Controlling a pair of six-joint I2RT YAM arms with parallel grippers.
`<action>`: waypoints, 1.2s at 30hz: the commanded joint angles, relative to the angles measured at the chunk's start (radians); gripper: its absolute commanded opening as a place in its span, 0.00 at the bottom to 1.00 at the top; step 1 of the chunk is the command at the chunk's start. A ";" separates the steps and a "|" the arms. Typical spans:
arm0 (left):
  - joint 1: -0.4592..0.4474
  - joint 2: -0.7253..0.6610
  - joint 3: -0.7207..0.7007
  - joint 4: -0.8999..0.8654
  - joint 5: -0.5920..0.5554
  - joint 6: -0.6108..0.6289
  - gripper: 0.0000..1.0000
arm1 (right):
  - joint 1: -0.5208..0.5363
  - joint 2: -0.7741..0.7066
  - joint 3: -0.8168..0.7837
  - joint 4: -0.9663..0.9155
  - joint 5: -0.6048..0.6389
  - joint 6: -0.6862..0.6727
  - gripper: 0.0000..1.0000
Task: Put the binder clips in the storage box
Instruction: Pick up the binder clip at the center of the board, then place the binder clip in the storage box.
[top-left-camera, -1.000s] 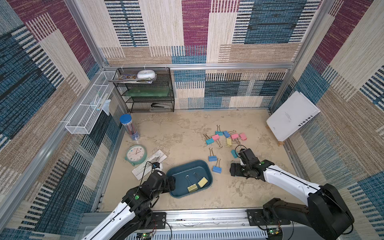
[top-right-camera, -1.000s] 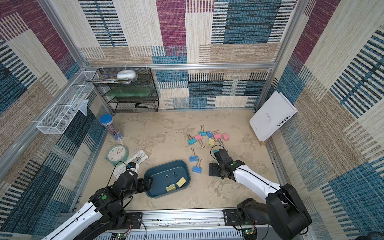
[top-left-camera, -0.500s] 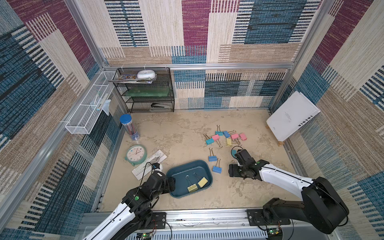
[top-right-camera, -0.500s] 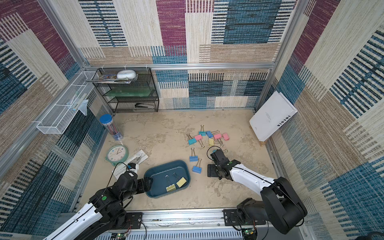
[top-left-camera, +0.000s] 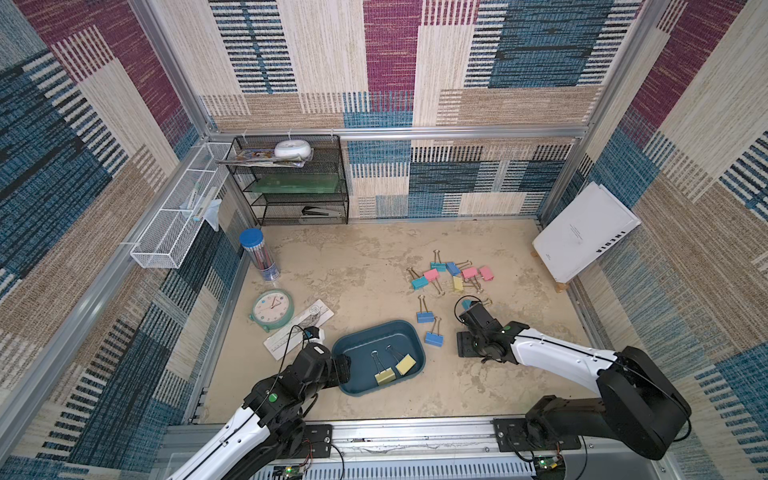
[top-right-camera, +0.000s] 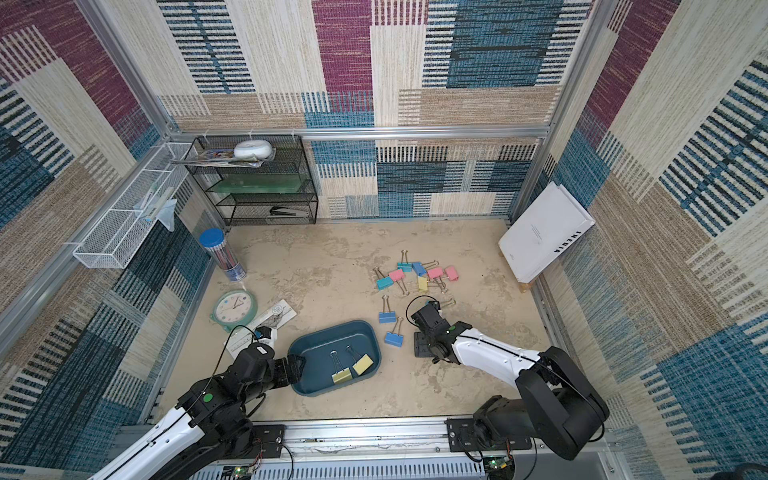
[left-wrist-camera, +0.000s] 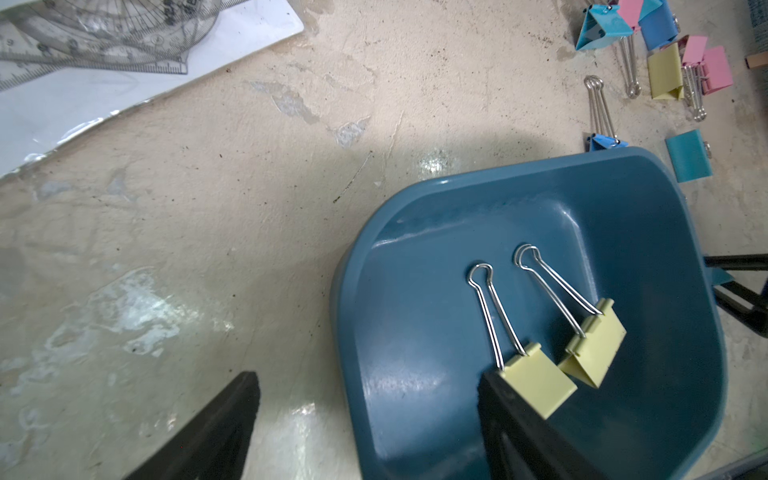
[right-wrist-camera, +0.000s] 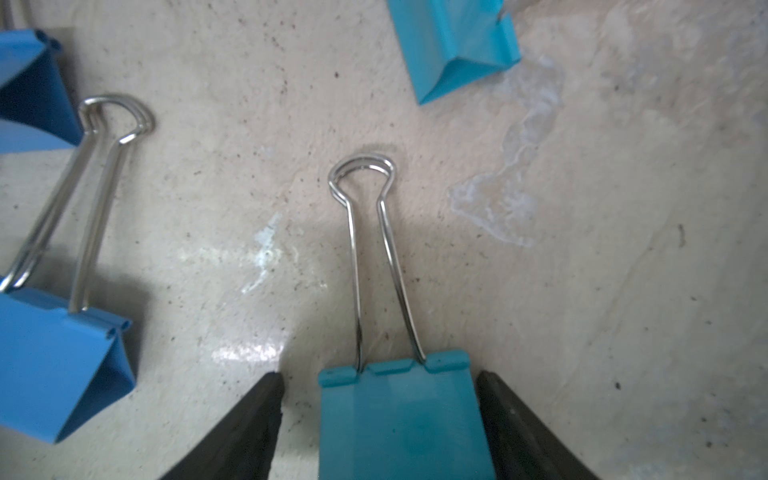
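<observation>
- Right gripper (right-wrist-camera: 378, 374) is straddling a teal clip (right-wrist-camera: 399, 419), which is lying flat on the table (right-wrist-camera: 582, 270) with its wire handles pointing away from the fingers. The jaws are standing apart and are not clamping. A gap is showing along one side of the clip's body, while the other finger (right-wrist-camera: 515, 428) is sitting just beside it; whether it is touching cannot be told.
- Left gripper (left-wrist-camera: 365, 376) is hovering at the box (left-wrist-camera: 415, 291) with its jaws wide apart, holding nothing. One finger (left-wrist-camera: 224, 419) is hanging over the table outside the wall, and the other is reaching inside, just beside a yellow clip.
- In both top views the box (top-left-camera: 365, 345) is resting on the table at the robot's side, between the two arms. It is holding two yellow clips (top-left-camera: 385, 376), which are lying side by side with their handles pointing the same way.
- Two blue clips (top-left-camera: 425, 317) are lying just beside the box, between it and the right gripper.
- A loose cluster (top-left-camera: 431, 274) of pink, teal, blue and yellow clips is lying farther back on the table, well apart from the box.
</observation>
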 joint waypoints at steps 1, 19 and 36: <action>0.000 0.000 0.000 -0.008 0.005 0.006 0.86 | 0.004 0.015 -0.013 -0.093 -0.108 0.050 0.66; 0.001 -0.006 -0.001 -0.008 0.006 0.008 0.87 | 0.243 -0.061 0.341 -0.245 -0.066 0.105 0.47; 0.001 -0.008 0.001 -0.013 0.010 0.007 0.86 | 0.618 0.456 0.709 -0.033 -0.163 0.209 0.49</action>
